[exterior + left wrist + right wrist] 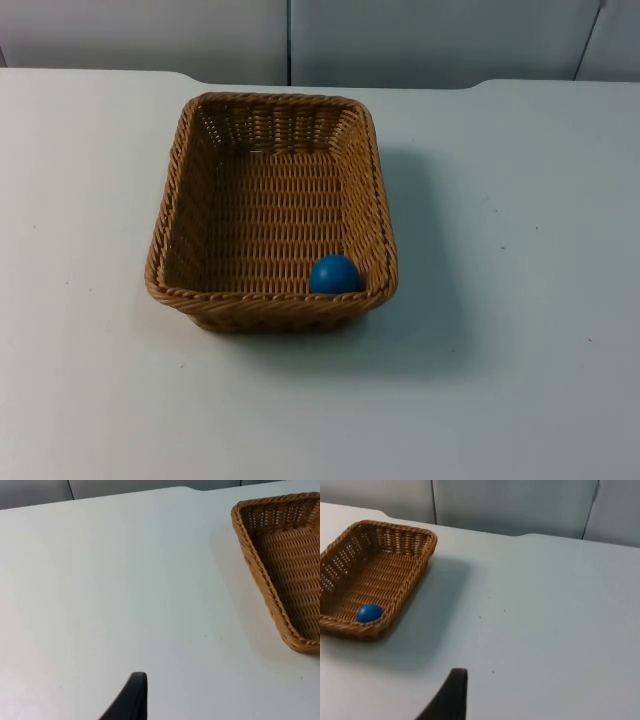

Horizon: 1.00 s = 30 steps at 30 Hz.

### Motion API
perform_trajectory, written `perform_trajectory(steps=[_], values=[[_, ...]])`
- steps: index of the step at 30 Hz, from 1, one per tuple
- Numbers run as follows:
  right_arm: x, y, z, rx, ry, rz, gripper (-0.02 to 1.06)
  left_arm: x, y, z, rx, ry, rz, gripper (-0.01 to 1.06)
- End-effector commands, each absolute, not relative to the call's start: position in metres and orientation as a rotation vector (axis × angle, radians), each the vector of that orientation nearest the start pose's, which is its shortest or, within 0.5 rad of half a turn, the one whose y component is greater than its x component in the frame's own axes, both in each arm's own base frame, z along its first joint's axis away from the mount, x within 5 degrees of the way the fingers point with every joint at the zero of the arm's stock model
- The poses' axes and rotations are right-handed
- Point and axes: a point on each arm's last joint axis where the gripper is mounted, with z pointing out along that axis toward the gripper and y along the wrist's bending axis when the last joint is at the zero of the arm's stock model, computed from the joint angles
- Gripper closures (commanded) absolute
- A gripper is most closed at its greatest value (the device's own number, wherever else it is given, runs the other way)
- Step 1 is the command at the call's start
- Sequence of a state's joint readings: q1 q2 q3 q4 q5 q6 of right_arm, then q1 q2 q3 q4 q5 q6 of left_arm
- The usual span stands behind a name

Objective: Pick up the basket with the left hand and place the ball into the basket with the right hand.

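White table (pixel 520 300) against grey partition wall (pixel 420 40), blue ball (pixel 334 274) inside wicker basket (pixel 180 180), hands' grip unclear

Ball (pixel 334 274) in basket (pixel 180 165), on table (pixel 520 300)

basket (pixel 180 190) mid-table, bare white table (pixel 520 300) around
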<state>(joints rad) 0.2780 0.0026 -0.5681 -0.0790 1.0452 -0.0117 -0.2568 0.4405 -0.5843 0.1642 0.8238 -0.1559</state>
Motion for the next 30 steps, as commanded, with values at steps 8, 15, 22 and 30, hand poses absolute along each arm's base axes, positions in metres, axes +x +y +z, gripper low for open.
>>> perform_trajectory(steps=[8, 15, 22, 30], values=[[-0.009, -0.009, 0.293, -0.227, 1.962, 0.107, 0.00, 0.072, -0.010, 0.306, 0.170, 2.157, -0.067, 0.00], [-0.007, -0.002, 0.278, -0.285, 2.039, 0.163, 0.00, 0.069, -0.009, 0.305, 0.185, 2.165, -0.063, 0.00], [-0.007, -0.002, 0.278, -0.277, 2.041, 0.167, 0.00, 0.060, -0.005, 0.305, 0.179, 2.159, -0.055, 0.00], [-0.007, -0.002, 0.278, -0.277, 2.041, 0.167, 0.00, 0.031, -0.001, 0.302, 0.208, 2.143, -0.101, 0.00]])
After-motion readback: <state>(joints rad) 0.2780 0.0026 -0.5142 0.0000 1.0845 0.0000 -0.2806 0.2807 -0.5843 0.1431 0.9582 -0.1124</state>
